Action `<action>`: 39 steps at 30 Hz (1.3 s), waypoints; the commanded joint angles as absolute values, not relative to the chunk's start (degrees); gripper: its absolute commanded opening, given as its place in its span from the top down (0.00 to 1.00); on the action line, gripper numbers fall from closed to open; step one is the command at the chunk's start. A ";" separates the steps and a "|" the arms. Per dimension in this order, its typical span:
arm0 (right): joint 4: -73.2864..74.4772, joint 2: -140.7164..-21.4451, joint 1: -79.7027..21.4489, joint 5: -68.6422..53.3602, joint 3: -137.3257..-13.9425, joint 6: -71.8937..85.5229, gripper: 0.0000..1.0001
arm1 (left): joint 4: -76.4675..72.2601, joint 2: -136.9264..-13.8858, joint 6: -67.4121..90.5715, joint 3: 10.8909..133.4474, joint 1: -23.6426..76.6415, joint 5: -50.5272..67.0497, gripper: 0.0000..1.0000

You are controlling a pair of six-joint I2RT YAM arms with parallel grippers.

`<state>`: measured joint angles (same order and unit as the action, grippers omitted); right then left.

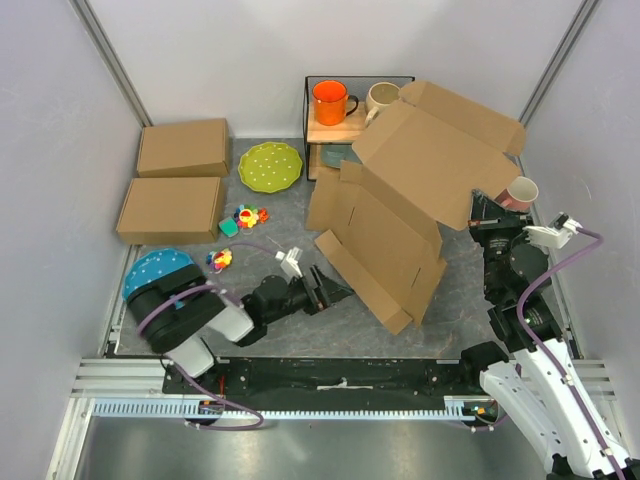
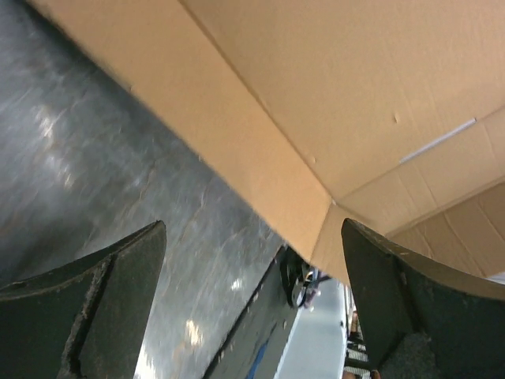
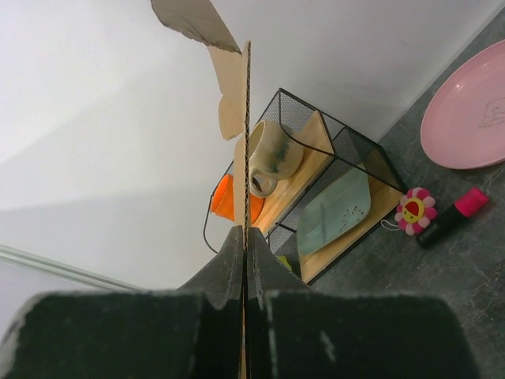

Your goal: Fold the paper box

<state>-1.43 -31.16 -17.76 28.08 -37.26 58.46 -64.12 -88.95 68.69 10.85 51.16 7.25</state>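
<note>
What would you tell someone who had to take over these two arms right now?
Right gripper: shut on the right edge of the box, holding it raised and tilted.
Left gripper: open, low over the table, at the box's lower edge, holding nothing.
Box: a partly bent sheet, its lower end seemingly resting on the table, flaps loose.
Done: sheet lifted, some panels creased.
Left: fold up the walls, tuck the flaps, close the lid.

bright, even overhead light with soft shadows; glare streaks and motion blur smear the left wrist view.
</note>
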 commanded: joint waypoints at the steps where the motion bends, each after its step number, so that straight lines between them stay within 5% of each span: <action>1: -2.64 -30.67 -17.75 25.67 -38.58 57.57 1.00 | -88.64 -102.10 72.32 15.64 52.56 2.91 0.01; 5: -2.37 -30.59 -17.75 24.09 -38.32 56.87 1.00 | -95.27 -115.81 78.14 19.68 52.91 3.77 0.01; 12: -1.76 -30.67 -17.67 23.29 -37.79 55.81 1.00 | -95.27 -116.37 74.98 21.18 53.09 2.11 0.06; 24: 0.17 -28.57 -17.75 21.45 -38.92 51.34 0.98 | -95.19 -112.68 71.20 17.67 53.00 3.69 0.83; 25: 3.48 -28.56 -17.67 21.45 -39.98 50.11 0.91 | -95.19 -110.67 70.41 16.36 53.00 3.87 0.90; 29: 10.97 -28.92 -17.67 22.06 -47.70 42.39 0.36 | -88.45 -101.56 68.30 14.24 52.30 7.73 0.98; 32: 17.12 -28.83 -18.02 25.56 -52.88 39.56 0.15 | -65.02 -85.78 62.60 15.90 52.38 9.58 0.98; 34: 22.38 -28.92 -18.02 29.34 -55.71 39.02 0.09 | -42.50 -78.08 55.33 20.27 53.43 7.57 0.98; 39: 31.36 -29.79 -18.02 33.05 -65.11 38.76 0.02 | -14.71 -59.10 44.32 30.56 54.05 0.19 0.98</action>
